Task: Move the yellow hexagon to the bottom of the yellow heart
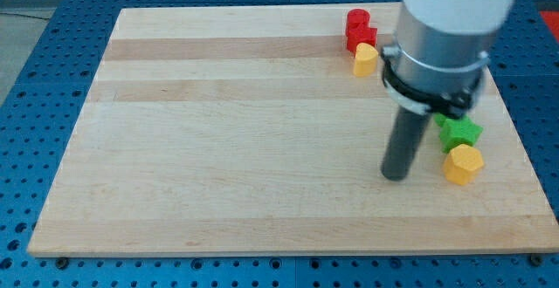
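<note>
On the board's right side: my tip (pixel 396 176) is down on the wood, and that's where the action sits.
Tip position: it stands just to the view's left of the yellow hexagon (pixel 463 163), close by but with a sliver of bare board between them, so apart, not touching.
Yellow hexagon: low on the view's right, near the board's right edge, tucked right under the green star (pixel 459 132), the two looking as good as touching.
Green star: just below the arm's grey collar, most of it showing.
Yellow heart: up near the view's top (pixel 364 59), well apart from the hexagon.
Red blocks: two of them (pixel 359 30) stacked close at the top edge, pressed against the heart's upper side; their shapes are hard to make out.
Pincer: none on this arm, only a straight dark rod, holding nothing.
Wooden board: pale planks (pixel 218 148) on a blue perforated table (pixel 35 105).
</note>
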Robot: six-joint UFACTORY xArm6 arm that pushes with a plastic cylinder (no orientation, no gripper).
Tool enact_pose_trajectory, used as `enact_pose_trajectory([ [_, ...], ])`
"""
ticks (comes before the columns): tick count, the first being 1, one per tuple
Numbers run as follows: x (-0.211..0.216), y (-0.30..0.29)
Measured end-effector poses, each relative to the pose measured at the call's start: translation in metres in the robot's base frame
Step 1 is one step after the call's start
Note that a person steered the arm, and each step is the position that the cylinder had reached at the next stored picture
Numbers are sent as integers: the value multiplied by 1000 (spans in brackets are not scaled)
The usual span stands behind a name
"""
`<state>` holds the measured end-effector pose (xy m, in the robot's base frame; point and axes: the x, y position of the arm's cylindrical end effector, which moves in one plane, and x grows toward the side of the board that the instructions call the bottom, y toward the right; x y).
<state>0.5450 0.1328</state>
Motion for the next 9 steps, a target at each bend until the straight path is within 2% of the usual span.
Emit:
enact_pose_trajectory([
  [1, 29, 39],
  [2, 34, 101],
  [3, 21, 127],
  [6, -13, 51],
  [9, -72, 39],
])
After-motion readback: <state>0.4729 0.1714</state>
